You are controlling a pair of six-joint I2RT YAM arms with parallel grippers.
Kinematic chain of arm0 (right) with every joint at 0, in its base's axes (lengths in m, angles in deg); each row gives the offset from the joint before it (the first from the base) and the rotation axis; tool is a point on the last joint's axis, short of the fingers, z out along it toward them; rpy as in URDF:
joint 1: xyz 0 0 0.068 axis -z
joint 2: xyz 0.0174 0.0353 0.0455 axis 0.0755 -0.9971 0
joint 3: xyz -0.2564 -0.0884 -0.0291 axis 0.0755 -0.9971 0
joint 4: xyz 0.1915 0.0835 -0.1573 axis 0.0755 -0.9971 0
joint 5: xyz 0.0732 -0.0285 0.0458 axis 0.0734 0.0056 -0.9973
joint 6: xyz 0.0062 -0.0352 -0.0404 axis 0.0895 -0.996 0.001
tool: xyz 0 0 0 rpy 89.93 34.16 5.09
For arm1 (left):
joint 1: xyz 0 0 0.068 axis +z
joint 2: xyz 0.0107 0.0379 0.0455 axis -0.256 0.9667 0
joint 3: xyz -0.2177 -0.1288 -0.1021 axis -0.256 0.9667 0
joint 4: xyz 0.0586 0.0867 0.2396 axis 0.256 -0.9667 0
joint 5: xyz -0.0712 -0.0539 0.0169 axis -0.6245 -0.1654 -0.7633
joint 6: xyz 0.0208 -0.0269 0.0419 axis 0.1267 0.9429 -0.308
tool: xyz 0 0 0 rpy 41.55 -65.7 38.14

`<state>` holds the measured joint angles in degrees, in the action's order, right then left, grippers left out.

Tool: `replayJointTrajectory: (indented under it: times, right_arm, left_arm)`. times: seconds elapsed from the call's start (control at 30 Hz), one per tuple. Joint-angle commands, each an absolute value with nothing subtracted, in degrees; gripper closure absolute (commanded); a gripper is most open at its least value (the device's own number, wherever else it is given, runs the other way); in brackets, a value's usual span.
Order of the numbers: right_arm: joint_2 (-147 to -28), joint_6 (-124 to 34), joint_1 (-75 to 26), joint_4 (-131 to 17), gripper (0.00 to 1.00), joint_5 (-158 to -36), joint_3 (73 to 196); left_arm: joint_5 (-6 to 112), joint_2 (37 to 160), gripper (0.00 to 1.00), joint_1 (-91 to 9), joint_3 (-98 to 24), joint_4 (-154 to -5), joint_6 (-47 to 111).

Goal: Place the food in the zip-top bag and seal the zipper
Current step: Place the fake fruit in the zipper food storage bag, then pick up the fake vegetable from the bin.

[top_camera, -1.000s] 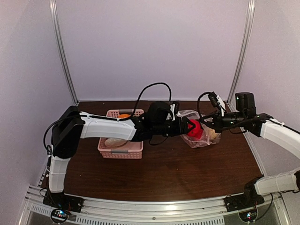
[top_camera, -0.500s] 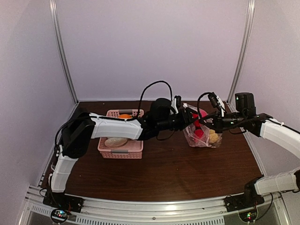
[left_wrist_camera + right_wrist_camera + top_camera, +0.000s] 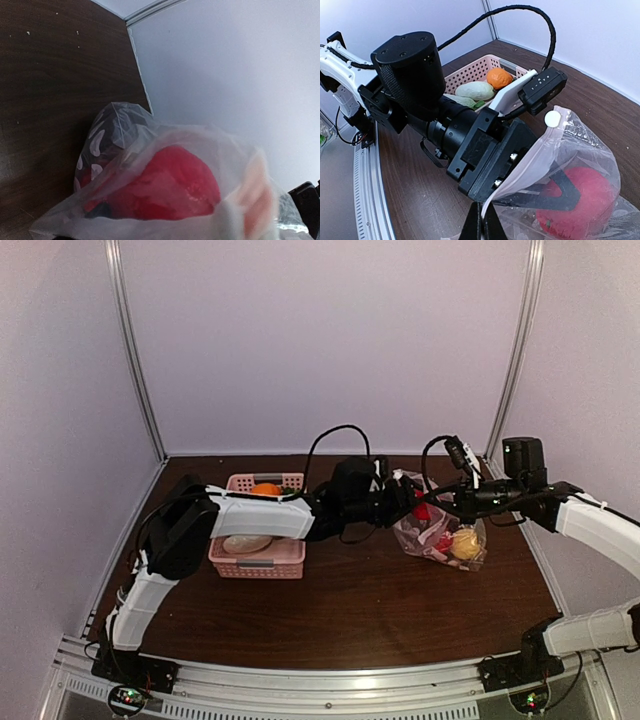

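Note:
The transparent zip-top bag [image 3: 447, 536] lies right of centre, and its mouth faces left. It holds a yellow piece [image 3: 463, 543] and a red piece [image 3: 440, 537]. My left gripper [image 3: 412, 502] reaches inside the mouth. Its black fingers [image 3: 559, 187] sit around a red food piece [image 3: 582, 202] that fills the left wrist view [image 3: 170, 185] behind plastic film. My right gripper [image 3: 481, 222] is shut on the bag's mouth edge with the zipper strip [image 3: 535, 155] and holds it up. An orange piece [image 3: 265, 488] and a whitish-and-green piece [image 3: 245, 543] lie in the pink basket.
The pink slatted basket [image 3: 256, 562] stands left of centre, under my left forearm. A black cable [image 3: 335, 435] loops above the left wrist. The back wall and corner posts stand close behind the bag. The right arm [image 3: 590, 520] crosses the right side.
My left gripper has moved right with the red piece, from just outside the bag's mouth to inside it. The bag has sagged and the yellow piece has shifted toward the lower right.

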<state>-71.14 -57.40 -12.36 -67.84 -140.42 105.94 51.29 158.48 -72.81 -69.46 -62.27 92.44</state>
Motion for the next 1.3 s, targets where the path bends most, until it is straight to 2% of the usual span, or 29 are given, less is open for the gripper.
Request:
replayJointTrajectory:
  times: [0.0, 0.1, 0.23, 0.43, 0.6, 0.67, 0.73, 0.83, 0.9, 1.0, 1.27]
  right_arm:
    - [-70.3, -57.6, -12.4, -68.1, 1.00, -141.6, 105.8]
    - [-69.8, -58.0, -12.0, -68.3, 1.00, -141.2, 105.9]
    - [-69.5, -58.5, -11.3, -68.8, 1.00, -140.9, 106.2]
    - [-69.4, -59.1, -10.4, -69.2, 1.00, -139.8, 106.2]
    - [-69.4, -59.9, -10.1, -69.6, 1.00, -137.9, 106.3]
    - [-69.4, -60.3, -10.0, -70.0, 1.00, -137.3, 106.4]
    - [-69.3, -60.8, -10.0, -70.1, 1.00, -136.6, 106.3]
    - [-69.2, -61.5, -10.0, -70.2, 1.00, -136.3, 106.3]
    - [-69.3, -61.7, -10.0, -70.3, 1.00, -136.0, 106.4]
    - [-70.0, -61.9, -10.0, -70.6, 1.00, -136.2, 106.5]
    - [-70.8, -63.3, -10.0, -71.5, 1.00, -136.7, 106.8]
  left_arm:
    - [51.3, 157.4, 0.17, -72.8, -70.7, -64.7, 88.5]
    - [51.4, 153.7, 0.09, -72.8, -68.1, -65.1, 85.7]
    - [48.2, 149.4, 0.06, -71.6, -61.9, -59.4, 86.1]
    - [37.2, 144.9, 0.10, -71.1, -59.6, -57.4, 81.8]
    - [30.1, 137.9, 0.17, -70.3, -54.1, -62.0, 75.6]
    - [31.9, 132.7, 0.17, -68.9, -49.7, -66.7, 71.0]
    - [36.5, 128.4, 0.18, -67.6, -48.5, -78.1, 63.3]
    - [52.9, 123.8, 0.17, -66.7, -49.4, -96.6, 53.8]
    - [63.4, 120.3, 0.15, -66.3, -47.2, -101.6, 50.8]
    - [71.6, 114.7, 0.12, -65.2, -42.0, -104.8, 45.6]
    - [70.2, 111.1, 0.12, -60.1, -39.8, -118.5, 28.7]
